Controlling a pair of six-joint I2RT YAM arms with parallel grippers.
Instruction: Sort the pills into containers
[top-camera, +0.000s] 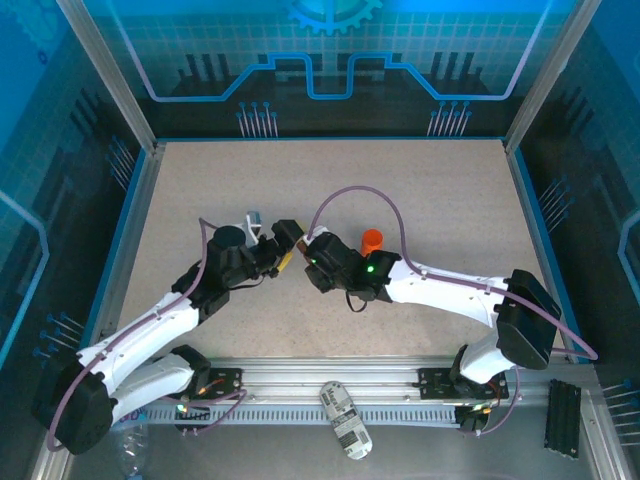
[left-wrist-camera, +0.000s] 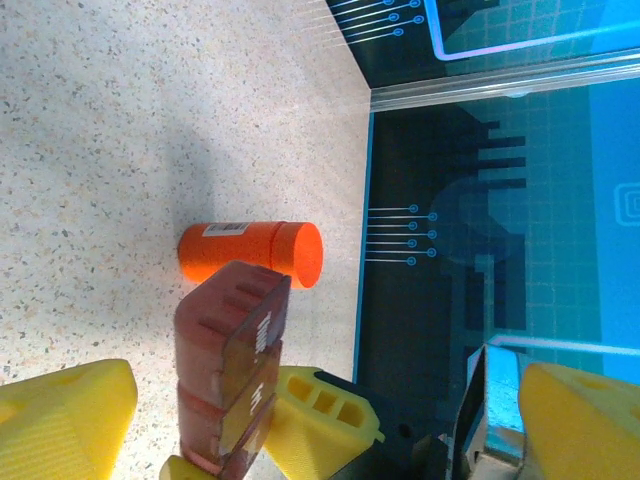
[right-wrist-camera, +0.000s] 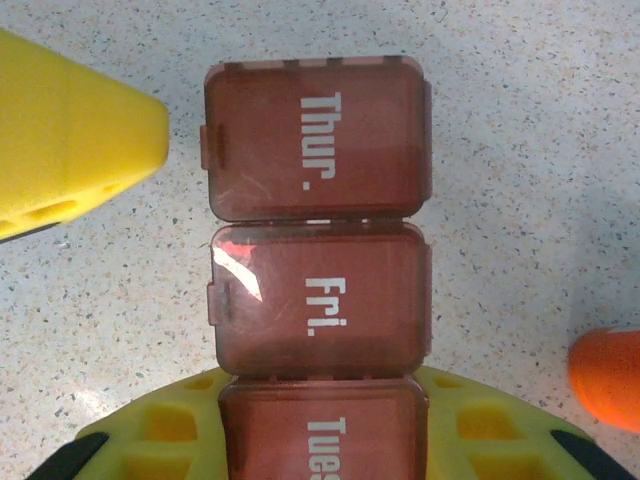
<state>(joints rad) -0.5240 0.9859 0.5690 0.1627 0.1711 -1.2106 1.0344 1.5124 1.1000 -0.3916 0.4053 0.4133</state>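
Three closed lids show on the containers (right-wrist-camera: 318, 300), held near the orange bottle (left-wrist-camera: 250, 252) by the right gripper (right-wrist-camera: 320, 430) clamped on their Tues end, so the left gripper (top-camera: 268, 240), jaws wide apart, should probably catch one lid's side tab alone.

Orange bottle (left-wrist-camera: 250, 254) close beside containers (left-wrist-camera: 232, 370)

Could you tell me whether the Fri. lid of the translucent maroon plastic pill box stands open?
No, the Fri. lid lies shut, flush with the maroon pill box.
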